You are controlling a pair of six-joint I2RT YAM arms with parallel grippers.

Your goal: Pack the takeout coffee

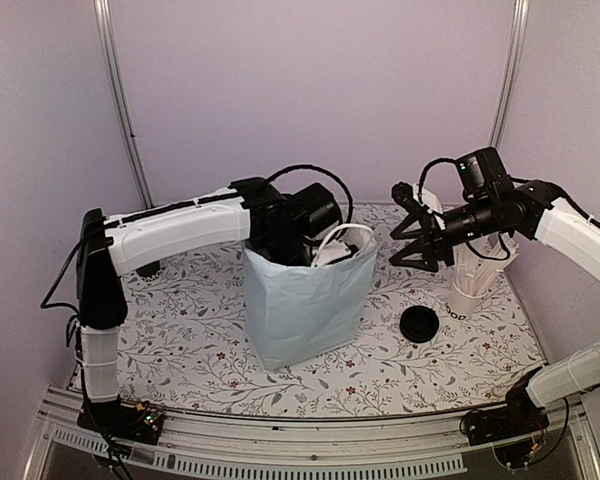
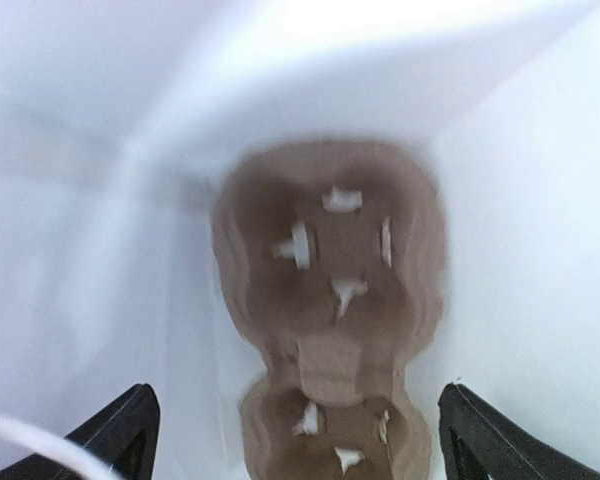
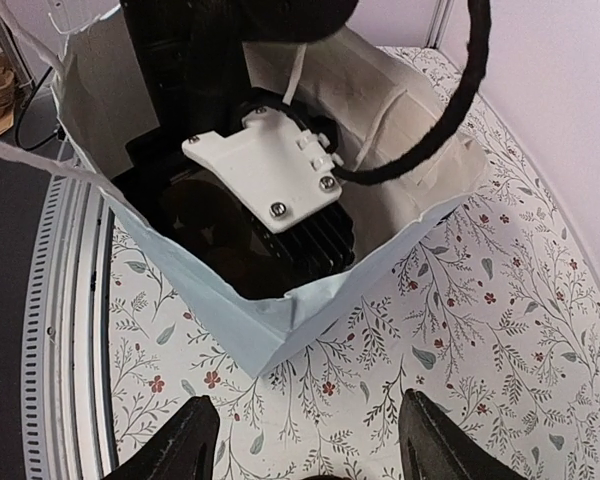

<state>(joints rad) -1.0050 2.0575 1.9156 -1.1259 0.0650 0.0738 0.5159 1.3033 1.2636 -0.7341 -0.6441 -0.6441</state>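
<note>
Left gripper [image 2: 298, 405], jaws wide and empty, hangs inside the bag [image 1: 305, 300] over the bare carrier [image 2: 330, 280], while the right gripper [image 1: 408, 230] gapes empty at the bag's 2 o'clock; the coffee's lid [image 1: 419, 325] lies at 4 o'clock, cup partly hidden behind the left arm, so fetching it likely comes next.

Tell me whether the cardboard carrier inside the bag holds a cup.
Empty. The carrier lies at the bottom of the bag, and both visible wells are bare.
</note>
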